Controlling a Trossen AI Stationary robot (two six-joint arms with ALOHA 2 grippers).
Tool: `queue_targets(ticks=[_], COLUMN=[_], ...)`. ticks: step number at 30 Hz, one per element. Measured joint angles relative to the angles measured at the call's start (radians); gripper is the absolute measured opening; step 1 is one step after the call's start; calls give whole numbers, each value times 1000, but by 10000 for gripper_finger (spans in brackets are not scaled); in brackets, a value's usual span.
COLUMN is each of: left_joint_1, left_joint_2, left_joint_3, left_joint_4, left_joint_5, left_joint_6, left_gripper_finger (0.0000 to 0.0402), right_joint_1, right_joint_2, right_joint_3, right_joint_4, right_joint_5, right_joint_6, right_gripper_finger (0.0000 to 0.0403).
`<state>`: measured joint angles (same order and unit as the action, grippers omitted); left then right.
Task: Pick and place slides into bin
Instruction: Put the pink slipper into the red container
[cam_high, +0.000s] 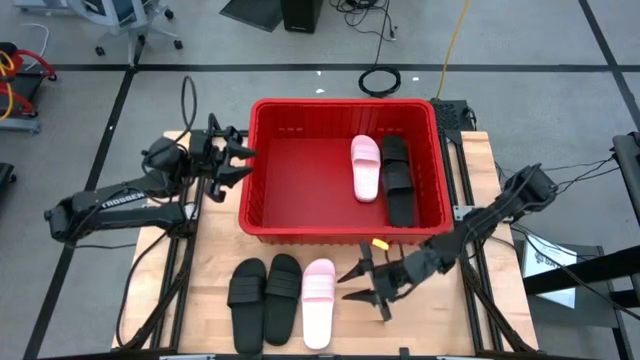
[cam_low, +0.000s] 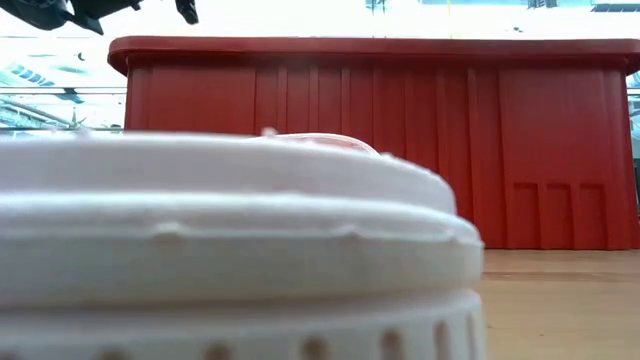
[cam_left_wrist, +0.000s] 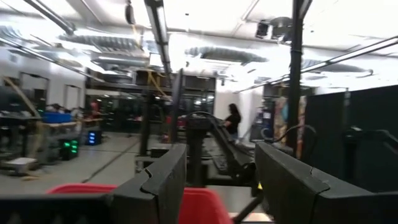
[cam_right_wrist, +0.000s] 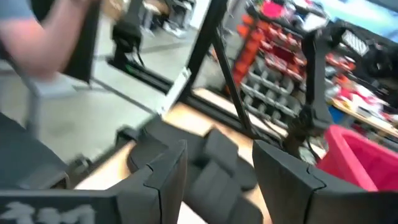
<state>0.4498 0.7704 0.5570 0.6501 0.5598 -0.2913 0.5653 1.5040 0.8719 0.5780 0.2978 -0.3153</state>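
Observation:
The red bin (cam_high: 262, 205) stands at the table's far middle, and a pink slide (cam_high: 365, 166) and black slides (cam_high: 398, 182) lie on its floor. On the near table, two black slides (cam_high: 247, 296) (cam_high: 283, 297) and a pink slide (cam_high: 318, 301) lie side by side on their soles. My right gripper (cam_high: 346, 288) hovers open just right of that pink slide, pointing level toward it; its wrist view shows the black slides (cam_right_wrist: 214, 163) past the fingers. My left gripper (cam_high: 248, 162) is open above the bin's left rim, holding nothing.
The low view is filled by the near pink slide (cam_low: 230, 250), with the bin's front wall (cam_low: 400, 140) behind it. A person's arm (cam_right_wrist: 37, 37) shows beyond the table in the right wrist view. Bare wood lies right of the pink slide.

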Motion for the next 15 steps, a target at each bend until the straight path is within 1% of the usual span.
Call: queue_targets(ticks=[6,9,12,15], left_joint_1=[-66,-97,-126,-147], left_joint_2=[0,0,0,0], left_joint_3=[0,0,0,0], left_joint_4=[-1,2,3,4], left_joint_5=[0,-1,-6,-8], left_joint_6=[0,0,0,0], left_gripper_finger=[198,198,198,198], right_joint_1=[37,46,46,45], right_joint_2=[78,123,187,264], right_joint_3=[0,3,49,153], right_joint_4=[-5,-21,-92,-232], right_joint_5=[174,225,257,302], right_joint_6=[-11,9,32,45], right_gripper_finger=[177,174,175,177])
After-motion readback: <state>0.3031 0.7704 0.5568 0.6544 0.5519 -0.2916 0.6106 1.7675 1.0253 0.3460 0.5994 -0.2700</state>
